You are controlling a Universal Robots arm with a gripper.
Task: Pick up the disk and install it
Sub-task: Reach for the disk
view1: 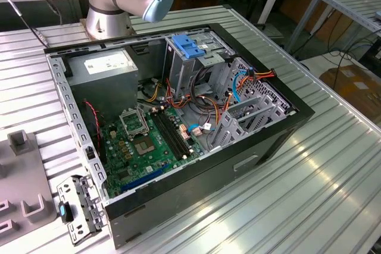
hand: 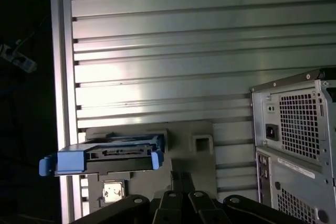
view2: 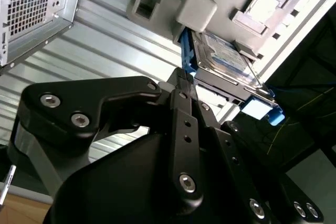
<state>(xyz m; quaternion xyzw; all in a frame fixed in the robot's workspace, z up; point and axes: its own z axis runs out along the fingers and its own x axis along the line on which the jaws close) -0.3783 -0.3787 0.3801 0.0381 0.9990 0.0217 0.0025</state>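
The disk (view2: 223, 59) rests on a grey holder (view2: 197, 6) on the tabletop (hand: 157, 51), presumably keeping its blue rail (view2: 187, 51) graspable; the hand (view2: 182, 74), closed and empty, hovers well above it.

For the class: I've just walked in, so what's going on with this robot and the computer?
A robot arm's gripper is well above the disk, which sits in its blue carrier on a grey holder on the ribbed metal table. The open computer case lies close by. The disk is not yet installed.
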